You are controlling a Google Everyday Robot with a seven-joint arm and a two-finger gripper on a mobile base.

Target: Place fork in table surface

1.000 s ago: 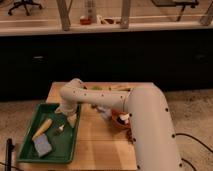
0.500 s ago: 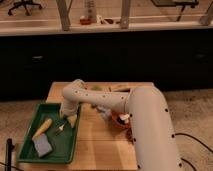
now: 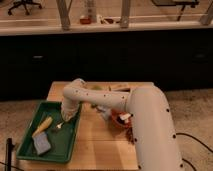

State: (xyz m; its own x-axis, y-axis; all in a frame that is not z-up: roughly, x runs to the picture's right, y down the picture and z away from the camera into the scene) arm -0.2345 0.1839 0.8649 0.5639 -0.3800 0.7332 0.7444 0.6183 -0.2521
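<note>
**Mia:** Where is the pincer (image 3: 66, 118)?

**Ben:** It hangs over the right side of the green tray (image 3: 30, 131), at the end of the big white arm (image 3: 115, 100). If it is open or closed, nobody can tell from here.

**Mia:** And the fork (image 3: 61, 125)?

**Ben:** A small pale thing sits right under the pincer, inside the tray by its right wall. That is likely the fork. Whether the pincer has hold of it or it just lies there cannot be told.

**Mia:** What could go wrong?

**Ben:** The fork is thin. If the hold is weak, it could slip and drop back into the tray. It could also bump the tray's right wall on the way out if the arm does not lift it high enough. And the tray could slide if the fork catches its rim.

**Mia:** Is there room on the desk (image 3: 102, 145)?

**Ben:** Yes. There is bare wood just right of the tray, on the near side. Farther right sits a red bowl (image 3: 120, 119) with some bits around it, so the fork should stay clear of that. The desk's near edge is close too, so the fork could fall off if set down too near it.
</note>
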